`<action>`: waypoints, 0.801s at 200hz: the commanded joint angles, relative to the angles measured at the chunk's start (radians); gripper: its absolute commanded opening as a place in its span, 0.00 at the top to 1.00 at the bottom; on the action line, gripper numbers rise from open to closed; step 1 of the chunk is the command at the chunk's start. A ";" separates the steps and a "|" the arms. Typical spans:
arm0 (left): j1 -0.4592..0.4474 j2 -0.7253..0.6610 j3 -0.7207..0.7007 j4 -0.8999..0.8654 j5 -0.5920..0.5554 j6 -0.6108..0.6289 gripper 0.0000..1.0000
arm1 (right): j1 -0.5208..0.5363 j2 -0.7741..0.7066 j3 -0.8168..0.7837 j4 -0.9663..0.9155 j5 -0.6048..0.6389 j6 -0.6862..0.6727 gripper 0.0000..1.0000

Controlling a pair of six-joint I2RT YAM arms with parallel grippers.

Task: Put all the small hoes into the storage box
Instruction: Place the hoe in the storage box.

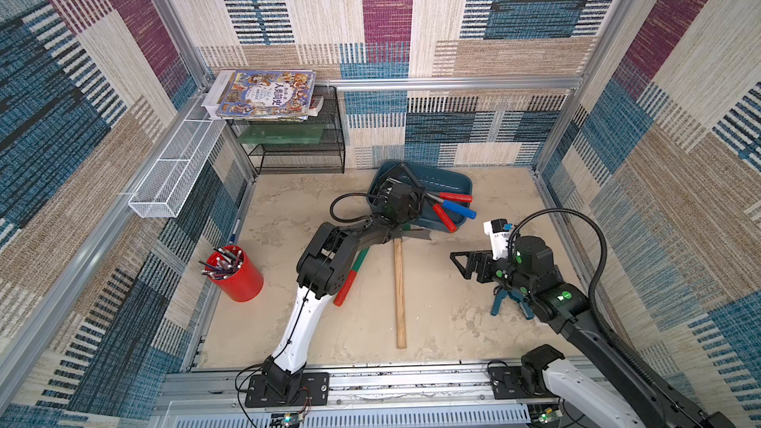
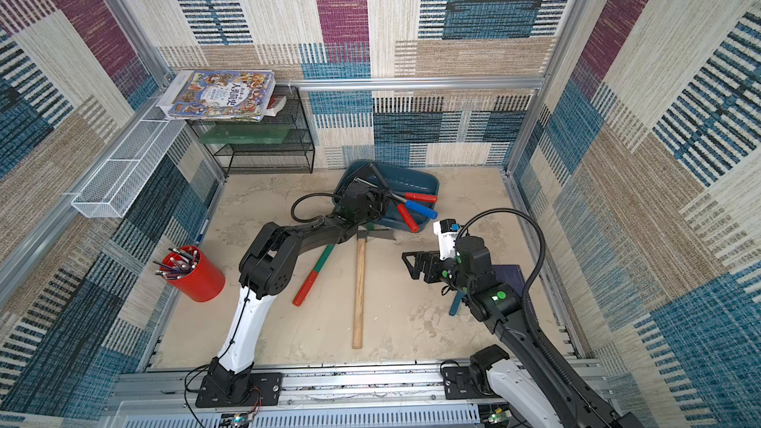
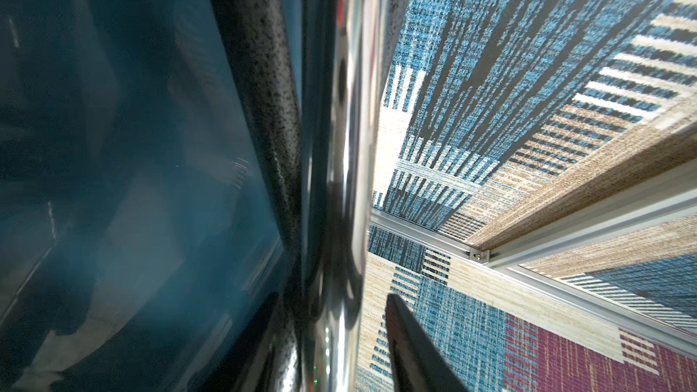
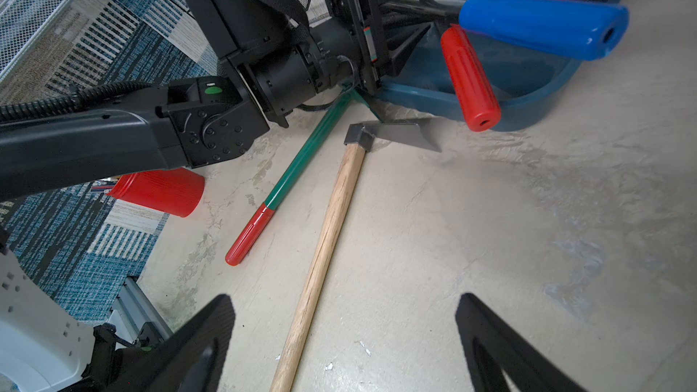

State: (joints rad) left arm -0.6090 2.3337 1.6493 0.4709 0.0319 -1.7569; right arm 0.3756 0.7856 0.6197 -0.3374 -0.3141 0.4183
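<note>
Left gripper (image 4: 420, 9) straddles the small hoe (image 1: 409, 174) over the storage box (image 1: 449, 183), twelve o'clock, for the drop; clamp unclear; right gripper (image 4: 345, 296) hangs wide, empty

Bright, even light, soft shadows.
Both top views are sharp, bowing at the edges; in the left wrist view the storage box (image 3: 132, 145) blurs up close and glare streaks a metal shaft (image 3: 350, 182).

The storage box (image 1: 438, 177), a black wire rack (image 1: 300, 158) and a red pen cup (image 1: 241, 282) are set on the mottled beige tabletop (image 1: 453, 314). A wooden-handled tool (image 1: 398, 290) and a green-and-red tool (image 1: 350, 277) are laid nearby.
</note>
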 commanded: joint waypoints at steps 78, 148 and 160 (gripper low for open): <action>-0.004 -0.086 -0.094 0.034 0.033 0.040 0.49 | 0.001 0.003 -0.003 0.030 -0.016 0.013 0.04; -0.004 -0.189 -0.213 0.038 0.054 0.134 0.48 | 0.003 0.015 -0.009 0.051 -0.040 0.017 0.04; -0.004 -0.205 -0.219 0.025 0.064 0.161 0.48 | 0.003 0.019 -0.008 0.051 -0.042 0.017 0.04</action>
State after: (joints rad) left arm -0.6109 2.1612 1.4452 0.4904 0.0822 -1.6711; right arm 0.3763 0.7982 0.6125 -0.3317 -0.3389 0.4297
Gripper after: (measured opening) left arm 0.516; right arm 0.956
